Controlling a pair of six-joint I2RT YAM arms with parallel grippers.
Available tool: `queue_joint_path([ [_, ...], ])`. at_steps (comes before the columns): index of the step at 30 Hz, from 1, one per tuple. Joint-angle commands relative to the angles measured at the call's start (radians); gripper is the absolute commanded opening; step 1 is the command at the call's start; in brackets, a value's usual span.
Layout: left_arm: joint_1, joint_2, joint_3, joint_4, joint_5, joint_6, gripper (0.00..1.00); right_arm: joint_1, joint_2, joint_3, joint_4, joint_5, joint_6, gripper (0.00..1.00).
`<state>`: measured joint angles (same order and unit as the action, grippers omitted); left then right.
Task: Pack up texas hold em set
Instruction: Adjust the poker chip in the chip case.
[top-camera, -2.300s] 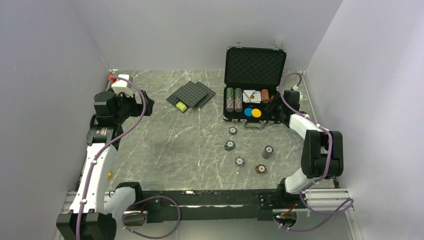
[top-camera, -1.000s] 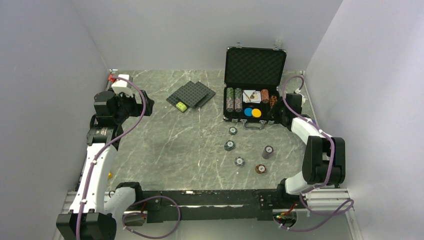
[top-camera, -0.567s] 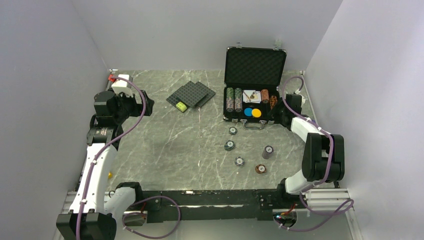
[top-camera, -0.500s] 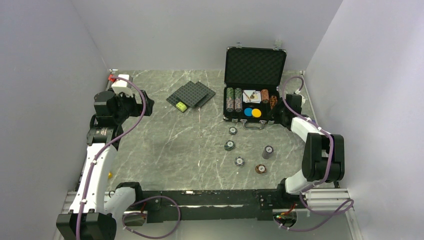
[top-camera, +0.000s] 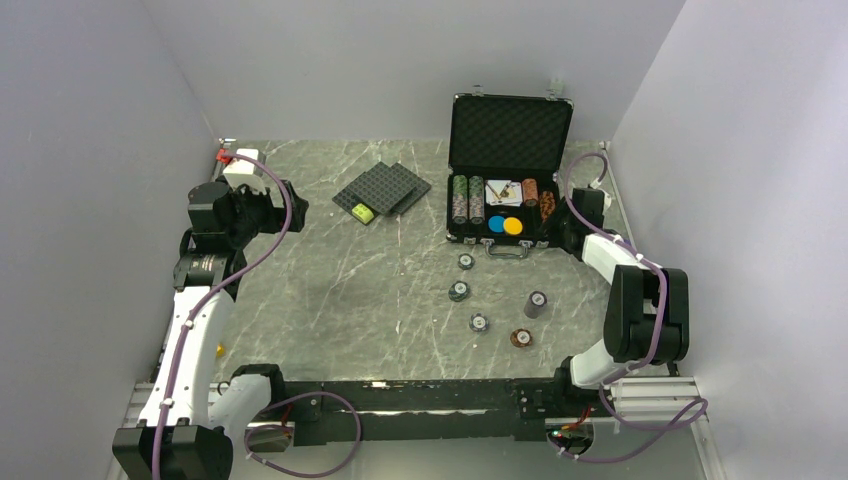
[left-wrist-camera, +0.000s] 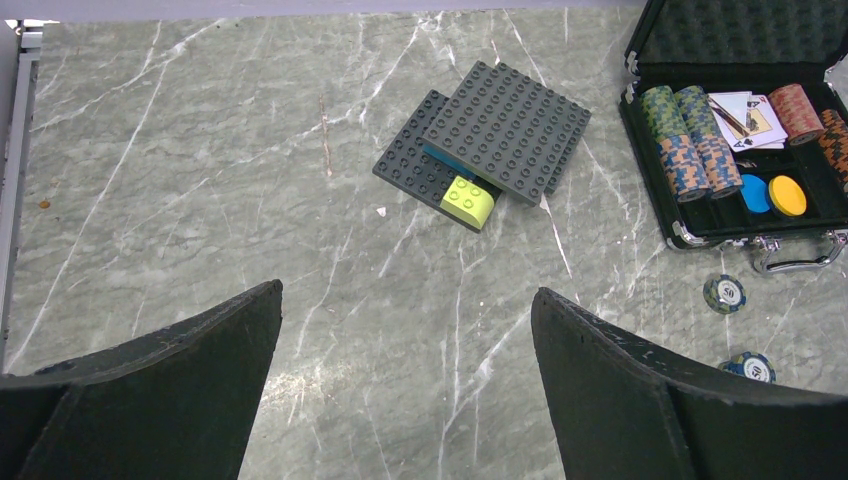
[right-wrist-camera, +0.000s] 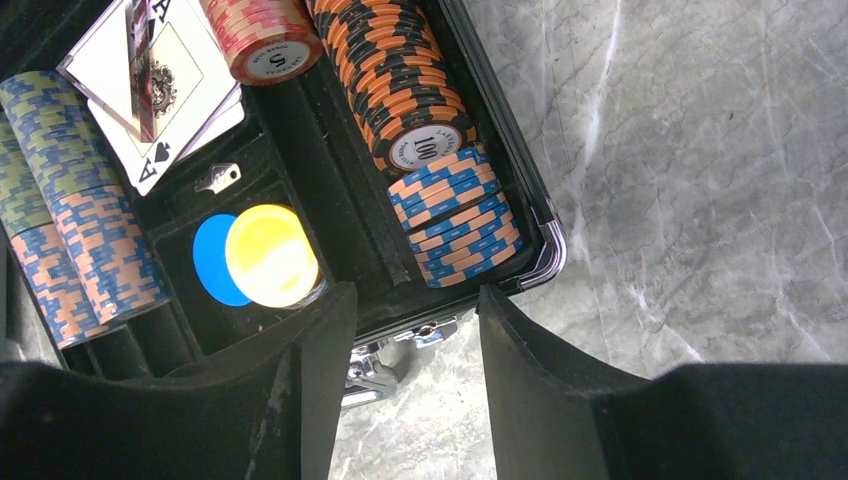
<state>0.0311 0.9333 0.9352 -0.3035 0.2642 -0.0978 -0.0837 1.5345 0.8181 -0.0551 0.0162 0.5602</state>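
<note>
1. Black padded fingers of the right gripper (right-wrist-camera: 415, 370) stand spread apart at the bottom of the right wrist view. They hold nothing, and the near rim and chrome handle of the case show in the gap between them.
2. In the top view this right gripper (top-camera: 563, 228) sits at the right end of the black silver-edged briefcase (top-camera: 510, 130), which lies open in the upper right of the frame with its foam-lined lid upright.
3. The left gripper (left-wrist-camera: 405, 400) is spread very wide and empty, above bare grey marble surface (top-camera: 350, 290) at the left of the top view.
4. Inside the case, a long row of orange-and-black chips (right-wrist-camera: 385, 70) lies on its side along the right wall. A short row of blue-and-orange chips (right-wrist-camera: 460, 215) touches its near end.
5. A red chip stack (right-wrist-camera: 260, 35) lies beside the playing cards (right-wrist-camera: 160, 80). Below them a blue disc (right-wrist-camera: 212, 260) is partly covered by a yellow-orange disc (right-wrist-camera: 270, 255).
6. Green, blue and orange chip rows (right-wrist-camera: 70, 180) fill the left side of the case.
7. Five loose chip piles rest on the surface in front of the case: three small greenish ones (top-camera: 466, 261) (top-camera: 458, 291) (top-camera: 480, 322), a brown one (top-camera: 520, 338) and a taller dark stack (top-camera: 536, 303).
8. Dark grey studded plates (left-wrist-camera: 500, 130) with a lime-green brick (left-wrist-camera: 470, 200) lie left of the case.
</note>
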Motion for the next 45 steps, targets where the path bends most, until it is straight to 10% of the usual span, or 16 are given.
queue_joint_path([
  [1,-0.005,-0.002,-0.006,0.027,0.003,-0.005,0.98,-0.005,0.013,0.029,0.096,-0.012,-0.004,0.52],
  [45,-0.005,-0.005,-0.006,0.027,0.000,-0.003,0.98,-0.017,0.052,0.009,0.113,0.005,0.015,0.43],
])
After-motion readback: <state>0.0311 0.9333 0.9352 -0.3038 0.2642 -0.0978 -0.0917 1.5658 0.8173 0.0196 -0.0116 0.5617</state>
